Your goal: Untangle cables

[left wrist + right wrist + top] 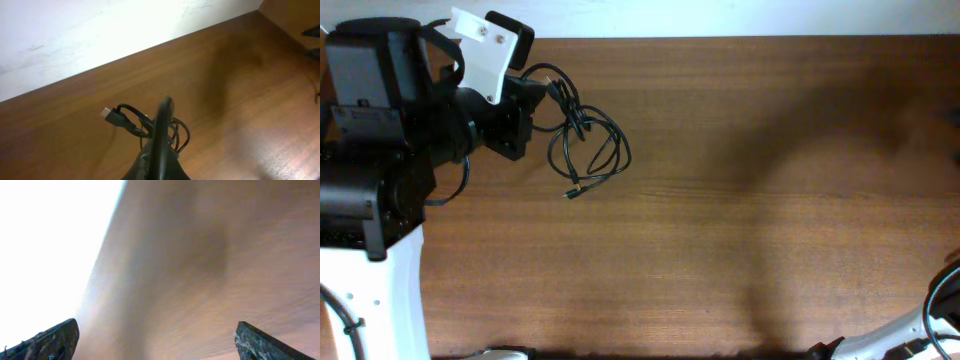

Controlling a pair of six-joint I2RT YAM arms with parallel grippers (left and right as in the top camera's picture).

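Observation:
The cables (592, 148) are thin black cords looped in a tangled bundle at the far left of the wooden table (750, 200), with one small plug (574, 193) at the near end. My left gripper (542, 102) is shut on the bundle's left side. In the left wrist view its closed fingers (162, 125) pinch the cords, and a loop with a plug (108, 114) sticks out to the left. My right gripper (157, 330) is open and empty over bare wood, with both fingertips far apart.
The left arm's black and white body (380, 130) fills the left edge. Part of the right arm (920, 335) shows at the near right corner. A white wall (100, 35) runs along the table's far edge.

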